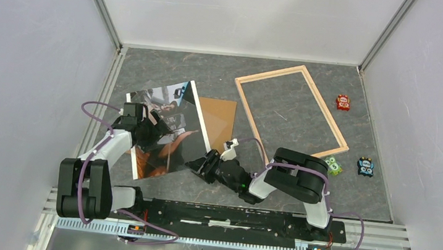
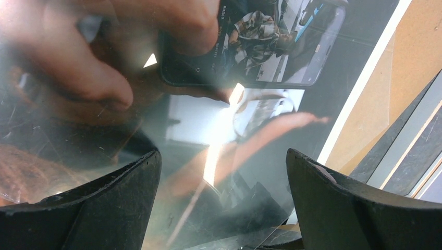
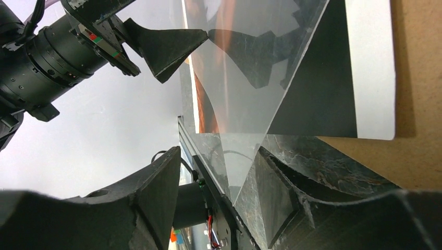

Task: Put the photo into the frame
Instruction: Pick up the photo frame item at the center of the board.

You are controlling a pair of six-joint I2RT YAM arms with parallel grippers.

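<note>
The photo [image 1: 175, 98], a dark print with a white border, lies flat at left centre. A clear sheet [image 3: 245, 104] lies over its lower part. The pale wooden frame [image 1: 271, 74] lies empty at the back right, apart from the photo. My left gripper [image 1: 159, 137] is open over the photo, and in the right wrist view one of its fingertips [image 3: 200, 35] touches the clear sheet. The left wrist view shows its jaws wide apart [image 2: 223, 152] above the sheet [image 2: 234, 208]. My right gripper [image 1: 197, 165] is open at the photo's near right corner, with the sheet's corner between its fingers [image 3: 219, 151].
A plain brown backing board [image 1: 219, 120] lies between the photo and the frame, partly under the photo. Three small toy figures sit at the right: red [image 1: 343, 102], green [image 1: 333, 166] and blue [image 1: 365, 167]. White walls enclose the table.
</note>
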